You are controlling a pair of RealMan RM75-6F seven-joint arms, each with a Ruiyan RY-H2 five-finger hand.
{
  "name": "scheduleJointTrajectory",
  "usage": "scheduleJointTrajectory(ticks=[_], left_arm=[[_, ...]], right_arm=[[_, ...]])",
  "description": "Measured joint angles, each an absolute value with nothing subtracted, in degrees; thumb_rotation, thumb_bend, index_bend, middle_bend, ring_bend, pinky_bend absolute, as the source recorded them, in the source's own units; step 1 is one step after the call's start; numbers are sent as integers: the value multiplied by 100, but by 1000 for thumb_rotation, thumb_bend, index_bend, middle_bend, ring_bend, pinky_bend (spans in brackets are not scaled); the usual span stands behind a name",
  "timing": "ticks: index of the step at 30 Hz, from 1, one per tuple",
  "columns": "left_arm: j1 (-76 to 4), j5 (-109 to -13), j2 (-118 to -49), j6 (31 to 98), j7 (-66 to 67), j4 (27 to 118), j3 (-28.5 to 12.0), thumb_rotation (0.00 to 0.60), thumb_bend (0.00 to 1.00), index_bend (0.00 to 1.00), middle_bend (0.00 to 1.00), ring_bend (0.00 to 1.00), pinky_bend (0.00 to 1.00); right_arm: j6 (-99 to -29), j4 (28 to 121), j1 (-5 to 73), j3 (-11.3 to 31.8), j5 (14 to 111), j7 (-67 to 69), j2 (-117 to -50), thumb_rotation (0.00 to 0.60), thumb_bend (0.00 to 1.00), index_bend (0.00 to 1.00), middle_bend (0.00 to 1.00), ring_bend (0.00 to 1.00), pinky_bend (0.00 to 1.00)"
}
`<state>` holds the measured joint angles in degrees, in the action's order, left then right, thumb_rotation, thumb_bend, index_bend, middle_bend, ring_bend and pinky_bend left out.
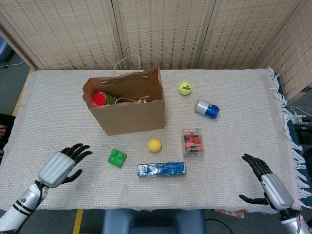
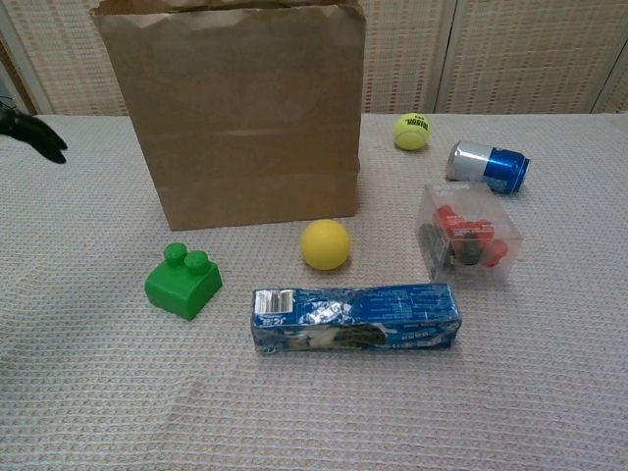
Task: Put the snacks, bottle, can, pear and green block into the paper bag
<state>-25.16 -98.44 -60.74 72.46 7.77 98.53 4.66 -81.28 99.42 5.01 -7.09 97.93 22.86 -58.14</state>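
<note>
The brown paper bag [image 1: 131,113] [image 2: 245,118] stands upright at the back left; a red-capped bottle [image 1: 101,99] shows inside it. On the cloth lie the green block [image 1: 117,158] [image 2: 183,281], the blue snack packet [image 1: 161,169] [image 2: 355,318], the clear snack box [image 1: 193,142] [image 2: 469,241] and the blue can [image 1: 207,108] [image 2: 489,165] on its side. My left hand [image 1: 61,165] hovers open near the front left edge, left of the green block; only its fingertips [image 2: 29,132] show in the chest view. My right hand [image 1: 267,185] is open at the front right corner.
A yellow ball [image 1: 154,145] [image 2: 325,243] lies just in front of the bag. A tennis ball [image 1: 185,88] [image 2: 412,131] sits behind the can. The table's front edge runs close under both hands. Woven screens stand behind the table.
</note>
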Motion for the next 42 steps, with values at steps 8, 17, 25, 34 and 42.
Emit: scheduleJointTrajectory(ticks=[8, 17, 25, 34, 42], left_arm=[[-2635, -9546, -6737, 6177, 1836, 9874, 478, 600, 339, 0, 0, 0, 134], [-3135, -8753, -7354, 5465, 2613, 9847, -61, 600, 341, 0, 0, 0, 131], [-3664, -7838, -7748, 4779, 3254, 9629, -344, 600, 347, 0, 0, 0, 155], [-4049, -7348, -8227, 4514, 3604, 9191, -383, 600, 356, 13, 0, 0, 183], [-4236, -7035, -8437, 4427, 3670, 8750, -339, 600, 371, 165, 30, 53, 296]], right_arm=[[-8079, 9940, 535, -713, 9762, 2407, -5763, 600, 8, 0, 0, 0, 0], [-8017, 9955, 564, -749, 9767, 2495, -5711, 600, 8, 0, 0, 0, 0], [-8006, 9968, 571, -752, 9741, 2555, -5679, 600, 9, 0, 0, 0, 0], [-7963, 9983, 581, -756, 9705, 2571, -5657, 600, 8, 0, 0, 0, 0], [-7926, 9992, 590, -756, 9668, 2573, -5641, 600, 8, 0, 0, 0, 0]])
